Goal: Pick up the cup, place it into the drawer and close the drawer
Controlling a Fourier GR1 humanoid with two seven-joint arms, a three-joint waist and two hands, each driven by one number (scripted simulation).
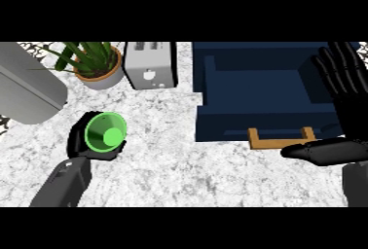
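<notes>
A green cup (pixel 106 133) lies tipped with its mouth toward me, left of the middle of the marble counter. My left hand (pixel 81 142) is curled round it from behind and below. The dark blue drawer (pixel 215 124) stands open at the upper right, with a wooden handle (pixel 282 139) on its near front. My right hand (pixel 343 92) is open at the far right, fingers pointing up over the drawer's right side and thumb stretched left just below the handle.
A silver toaster (pixel 150 64) stands at the back centre. Left of it is a potted plant (pixel 97 63). A large grey rounded object (pixel 27 82) fills the left back corner.
</notes>
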